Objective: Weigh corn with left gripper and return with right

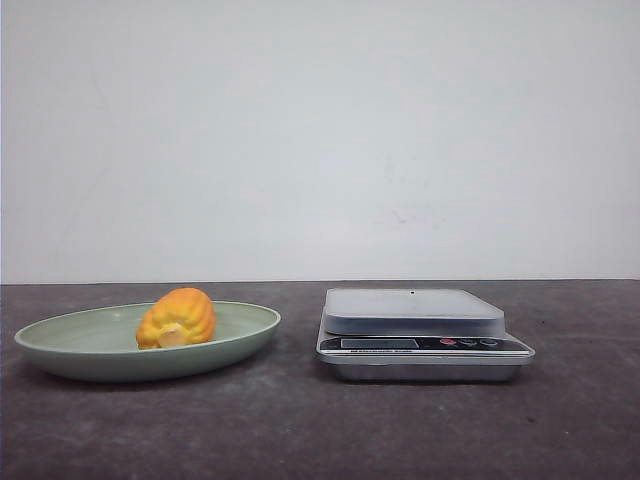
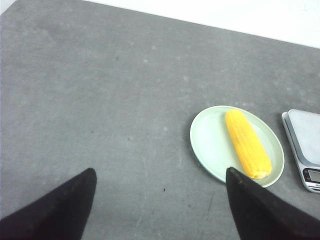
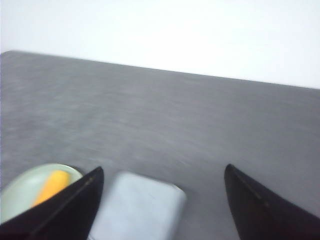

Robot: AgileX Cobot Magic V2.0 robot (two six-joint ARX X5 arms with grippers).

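The corn [image 1: 177, 318] is orange-yellow with a pale cut end and lies in a pale green plate [image 1: 80, 345] at the left of the table. In the left wrist view the corn [image 2: 247, 143] shows as a long yellow cob lying in the plate [image 2: 210, 140]. My left gripper [image 2: 160, 172] is open and empty, high above bare table beside the plate. My right gripper [image 3: 162, 170] is open and empty, high above the scale [image 3: 137, 207]; the corn [image 3: 50, 186] shows past one finger. Neither gripper shows in the front view.
A silver kitchen scale [image 1: 418, 330] with a flat grey platform stands right of the plate, its display and buttons facing front; its edge shows in the left wrist view [image 2: 305, 147]. The table [image 1: 300, 430] is dark grey, with a white wall behind.
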